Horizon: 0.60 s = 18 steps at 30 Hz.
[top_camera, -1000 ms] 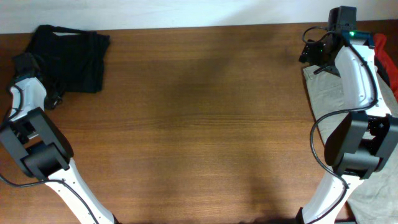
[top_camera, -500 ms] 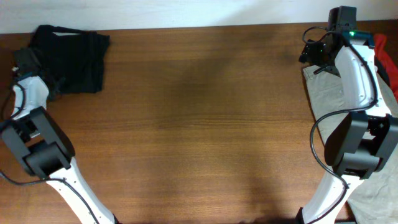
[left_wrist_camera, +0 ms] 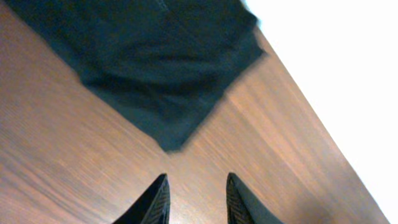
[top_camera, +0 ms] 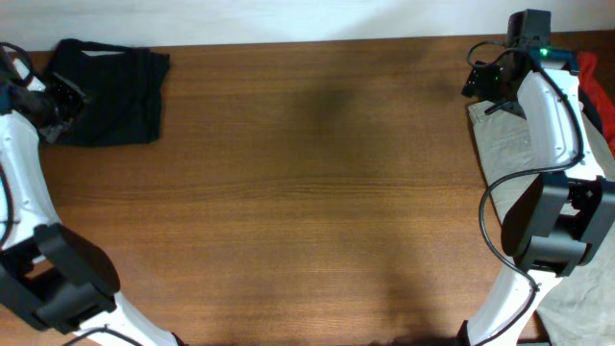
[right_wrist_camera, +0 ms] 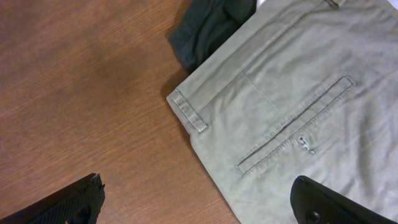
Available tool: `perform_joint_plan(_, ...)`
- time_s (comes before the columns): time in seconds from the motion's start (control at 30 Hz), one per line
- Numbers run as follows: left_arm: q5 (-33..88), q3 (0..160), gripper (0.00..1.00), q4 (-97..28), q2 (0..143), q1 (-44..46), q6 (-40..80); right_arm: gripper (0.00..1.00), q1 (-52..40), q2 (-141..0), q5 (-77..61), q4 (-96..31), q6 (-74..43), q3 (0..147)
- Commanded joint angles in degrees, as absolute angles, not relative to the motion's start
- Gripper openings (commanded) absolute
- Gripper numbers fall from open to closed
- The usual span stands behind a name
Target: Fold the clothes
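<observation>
A folded black garment (top_camera: 110,91) lies at the table's far left corner; it fills the top of the left wrist view (left_wrist_camera: 155,56). My left gripper (top_camera: 60,101) is open and empty, its fingertips (left_wrist_camera: 196,186) over bare wood just short of the garment's corner. Khaki trousers (top_camera: 504,144) lie at the right edge, with a back pocket showing in the right wrist view (right_wrist_camera: 298,112). My right gripper (top_camera: 479,82) is wide open and empty (right_wrist_camera: 196,186), hovering above the trousers' waistband corner.
A dark garment (right_wrist_camera: 211,25) lies behind the trousers, partly under them. A red cloth (top_camera: 588,67) sits at the far right. More grey cloth (top_camera: 577,298) hangs at the lower right. A white wall (left_wrist_camera: 336,74) borders the table's back edge.
My left arm has swung out toward the left edge and its gripper has moved up beside the black garment. The right arm has not moved.
</observation>
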<state>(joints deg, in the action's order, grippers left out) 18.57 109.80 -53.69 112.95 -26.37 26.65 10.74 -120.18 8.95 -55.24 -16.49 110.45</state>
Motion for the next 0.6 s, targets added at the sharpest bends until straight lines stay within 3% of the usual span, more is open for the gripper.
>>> perform_joint_plan(0.0,35.5,110.0,0.52,-63.3,107.3,-26.3,14.1,0.99,11.0,-119.7,9.3,-55.2,-17.0,110.6)
perform_joint_plan(0.03,35.6,110.0,0.93,-69.3,105.6,-26.3,10.5,0.99,11.0,-119.7,9.3,-55.2,-17.0,110.6)
perform_joint_plan(0.07,35.6,110.0,0.96,-74.6,103.9,-26.3,6.7,0.99,11.0,-119.7,9.3,-55.2,-17.0,110.6)
perform_joint_plan(0.2,35.3,110.0,0.99,-85.4,92.6,-26.5,-0.5,0.99,11.0,-119.7,9.3,-55.2,-17.0,110.6)
perform_joint_plan(0.33,27.1,109.9,0.99,-92.9,78.0,-26.5,-0.9,0.99,11.0,-119.7,9.3,-55.2,-17.0,110.6)
perform_joint_plan(0.57,27.1,109.8,0.99,-96.7,74.2,-26.5,-0.3,0.99,11.0,-119.7,9.3,-55.2,-17.0,110.6)
